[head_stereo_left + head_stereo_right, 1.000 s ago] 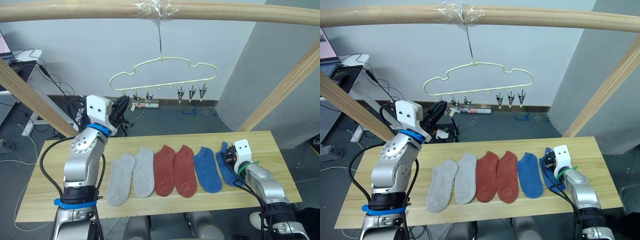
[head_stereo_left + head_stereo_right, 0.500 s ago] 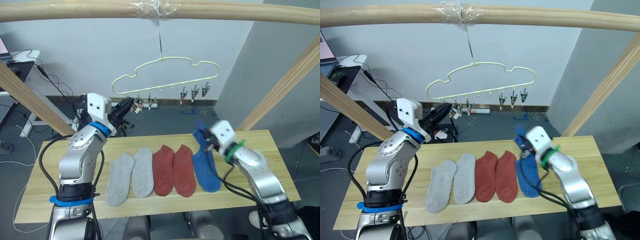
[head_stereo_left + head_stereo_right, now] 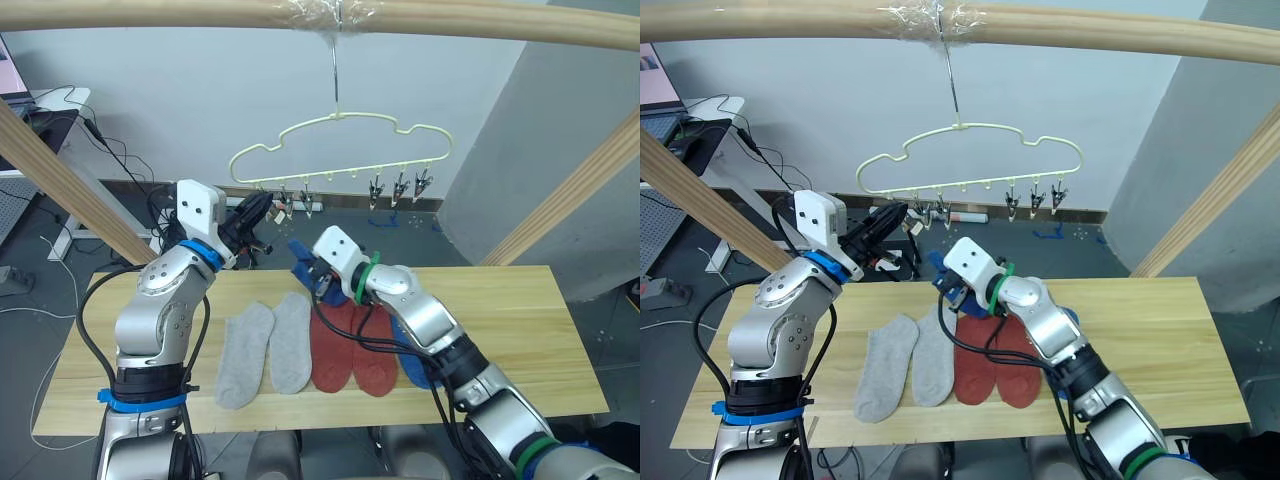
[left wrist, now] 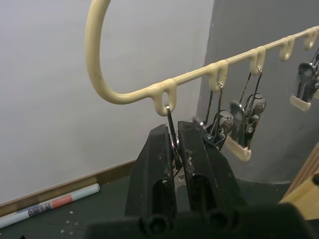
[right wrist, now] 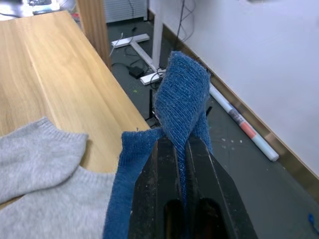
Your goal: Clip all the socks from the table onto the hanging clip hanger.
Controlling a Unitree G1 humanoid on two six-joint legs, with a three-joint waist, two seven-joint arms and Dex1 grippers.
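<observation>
The pale yellow clip hanger [image 3: 340, 150] hangs from the wooden rail, with grey clips [image 3: 400, 186] below it. My left gripper [image 3: 262, 208] is shut on the hanger's leftmost clip [image 4: 172, 142], and two more clips [image 4: 246, 112] hang just beside it. A blue sock [image 5: 182, 94] is held in my shut right gripper [image 3: 310, 268], lifted above the table [image 3: 520, 320] just below and to the right of the left gripper. Two grey socks [image 3: 268, 345] and two rust red socks [image 3: 352, 350] lie flat in a row. Another blue sock [image 3: 410, 365] is partly hidden by my right arm.
A thick wooden rail [image 3: 200, 15] crosses overhead, with slanted wooden posts at the left [image 3: 60, 190] and right [image 3: 570, 190]. Cables and a desk leg lie on the dark floor behind the table. The table's right end is bare wood.
My right arm has swung left across the table with the blue sock, from the right end to beside the left gripper. The left gripper stays at the hanger's left clips.
</observation>
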